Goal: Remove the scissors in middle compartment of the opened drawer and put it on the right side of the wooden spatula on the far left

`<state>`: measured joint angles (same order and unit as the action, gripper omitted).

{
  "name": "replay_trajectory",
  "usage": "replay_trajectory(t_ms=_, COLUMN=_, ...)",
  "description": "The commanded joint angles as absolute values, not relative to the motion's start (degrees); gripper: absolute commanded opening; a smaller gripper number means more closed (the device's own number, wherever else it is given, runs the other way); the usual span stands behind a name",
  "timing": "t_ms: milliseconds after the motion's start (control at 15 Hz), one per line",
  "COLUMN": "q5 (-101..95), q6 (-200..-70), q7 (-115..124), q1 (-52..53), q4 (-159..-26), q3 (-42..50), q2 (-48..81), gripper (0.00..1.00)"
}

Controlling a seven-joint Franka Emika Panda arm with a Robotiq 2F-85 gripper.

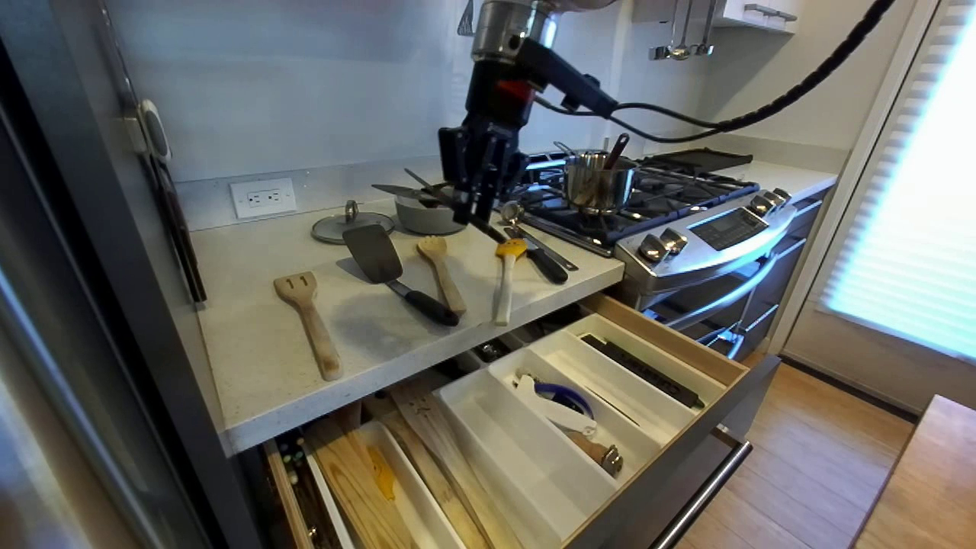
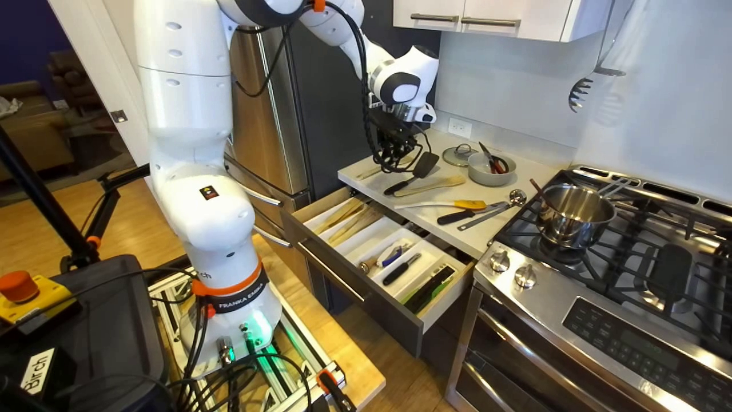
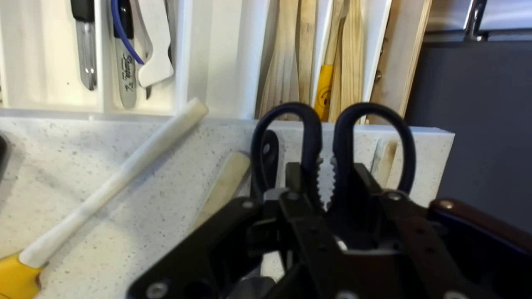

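Observation:
My gripper (image 3: 326,182) is shut on the black looped handles of the scissors (image 3: 343,141); their blades are hidden. It holds them above the counter, and the dark gripper shows in both exterior views (image 1: 476,202) (image 2: 394,159). The slotted wooden spatula (image 1: 313,320) lies at the counter's far left. Its handle end shows through the right handle loop in the wrist view (image 3: 384,160). The opened drawer (image 1: 656,488) is below the counter's front edge. Its bare middle compartment (image 1: 518,457) also shows in the wrist view (image 3: 220,58).
A black spatula (image 1: 374,252), a wooden fork (image 1: 442,271) and a yellow-headed brush (image 1: 505,290) lie right of the wooden spatula. A grey bowl (image 1: 427,217) and glass lid (image 1: 354,226) stand behind. The dark fridge side (image 2: 366,103) borders the counter's left end.

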<state>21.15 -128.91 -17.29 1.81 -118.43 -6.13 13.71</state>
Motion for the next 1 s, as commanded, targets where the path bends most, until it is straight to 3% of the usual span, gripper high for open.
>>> replay_trajectory(t_ms=0, q5=16.51, q6=-126.64, q7=-7.92, q1=4.18, q4=-103.7, q3=-6.32, q2=26.76, gripper=0.08)
replay_trajectory(t_ms=733, q5=17.21, q6=-111.4, q7=1.86, q1=6.12, q4=-70.88, q3=-8.22, q2=54.8, gripper=0.08)
replay_trajectory(t_ms=800, q5=17.01, q6=-110.37, q7=2.46, q1=6.29, q4=-69.28, q3=-8.17, q2=55.78, gripper=0.57)
replay_trajectory(t_ms=867, q5=16.95, q6=-109.38, q7=2.9, q1=6.38, q4=-68.12, q3=-8.21, q2=56.47, gripper=0.57)
replay_trajectory(t_ms=933, q5=16.61, q6=-108.9, q7=3.6, q1=6.85, q4=-68.52, q3=-8.08, q2=55.78, gripper=0.64)
